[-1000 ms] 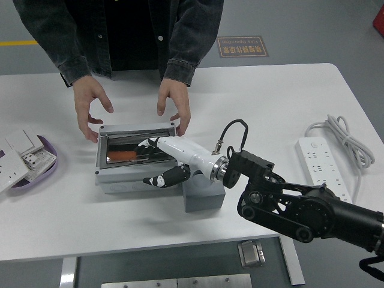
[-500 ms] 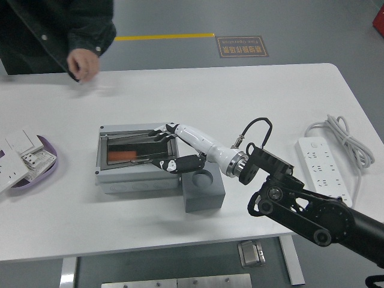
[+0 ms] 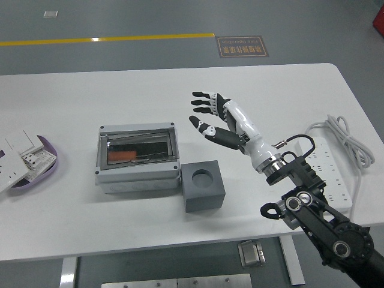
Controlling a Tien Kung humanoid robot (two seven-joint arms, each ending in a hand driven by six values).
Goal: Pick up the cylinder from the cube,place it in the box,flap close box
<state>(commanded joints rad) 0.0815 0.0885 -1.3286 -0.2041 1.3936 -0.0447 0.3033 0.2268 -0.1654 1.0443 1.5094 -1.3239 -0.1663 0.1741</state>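
The grey box [image 3: 138, 158] sits left of centre on the white table, its clear flap down over the top. An orange cylinder [image 3: 122, 155] lies inside, seen through the flap. The grey cube [image 3: 203, 187] stands against the box's right front corner, its round socket empty. My right hand [image 3: 210, 117] is raised above the table to the right of the box, fingers spread, holding nothing. The left arm is out of view.
A purple dish [image 3: 49, 162] with white switch plates [image 3: 18, 151] sits at the left edge. A white power strip [image 3: 324, 165] with coiled cable [image 3: 339, 133] lies at the right. A small metal latch [image 3: 252, 252] sits below the table's near edge.
My right hand has lifted off the box and drawn back up and to the right, fingers still open. The person has left the far side and is gone from view.
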